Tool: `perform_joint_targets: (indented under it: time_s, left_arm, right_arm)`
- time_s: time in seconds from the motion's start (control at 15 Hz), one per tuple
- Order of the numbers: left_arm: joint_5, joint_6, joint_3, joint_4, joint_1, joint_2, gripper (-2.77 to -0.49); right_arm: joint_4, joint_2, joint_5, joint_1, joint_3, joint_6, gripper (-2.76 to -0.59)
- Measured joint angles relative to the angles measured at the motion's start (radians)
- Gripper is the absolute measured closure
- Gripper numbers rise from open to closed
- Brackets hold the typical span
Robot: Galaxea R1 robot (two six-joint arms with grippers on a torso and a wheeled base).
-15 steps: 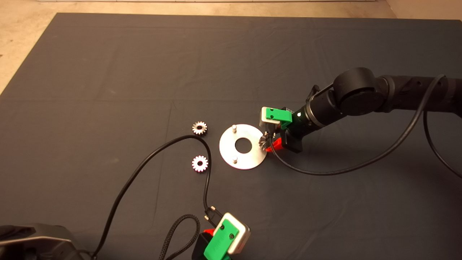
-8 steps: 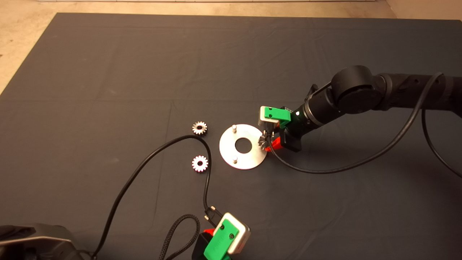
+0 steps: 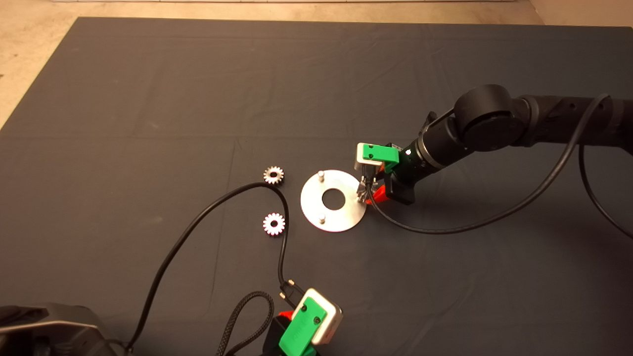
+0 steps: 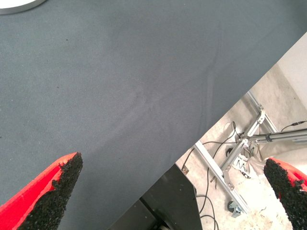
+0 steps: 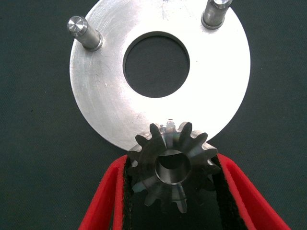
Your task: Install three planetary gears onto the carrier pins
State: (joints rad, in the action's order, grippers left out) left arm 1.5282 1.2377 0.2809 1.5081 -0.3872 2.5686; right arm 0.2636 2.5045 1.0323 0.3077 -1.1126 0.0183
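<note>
The flat silver disc (image 3: 341, 217) lies mid-mat with its carrier pins upright; two pins (image 3: 320, 174) (image 3: 322, 218) stand bare. My right gripper (image 3: 367, 193) is at the disc's right rim, shut on one planetary gear (image 3: 363, 190). In the right wrist view that gear (image 5: 172, 165) sits between the red fingers (image 5: 108, 201) over the disc's (image 5: 105, 96) edge, covering the third pin; the two free pins (image 5: 81, 29) (image 5: 214, 12) show beyond it. Two more gears (image 3: 273, 175) (image 3: 273, 224) lie flat on the mat left of the disc. My left gripper (image 3: 304, 329) is parked at the near edge, open (image 4: 172, 191).
A black cable (image 3: 207, 212) curves across the mat from the near left, passing between the two loose gears and down to the left gripper. Another cable (image 3: 445, 230) hangs from the right arm. Beyond the mat edge (image 4: 211, 129) the left wrist view shows floor and an aluminium frame (image 4: 249, 143).
The right gripper with its gear has shifted very slightly toward the far side at the disc's rim. The left gripper has barely moved.
</note>
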Motion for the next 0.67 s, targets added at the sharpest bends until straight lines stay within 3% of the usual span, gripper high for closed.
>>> perform_joint_targets:
  time_s: [0.2, 0.53, 0.67]
  left_arm:
    - [0.0, 0.003, 0.0, 0.0, 0.0, 0.0, -2.75]
    - [0.0, 0.003, 0.0, 0.0, 0.0, 0.0, -2.75]
    - [0.0, 0.003, 0.0, 0.0, 0.0, 0.0, -2.75]
  right_arm:
    - [-0.004, 0.0, -0.008, 0.0, 0.0, 0.0, -0.95]
    - [-0.011, 0.001, -0.01, 0.0, 0.0, 0.0, -0.94]
    - [-0.011, 0.001, -0.028, 0.0, -0.004, 0.0, -0.94]
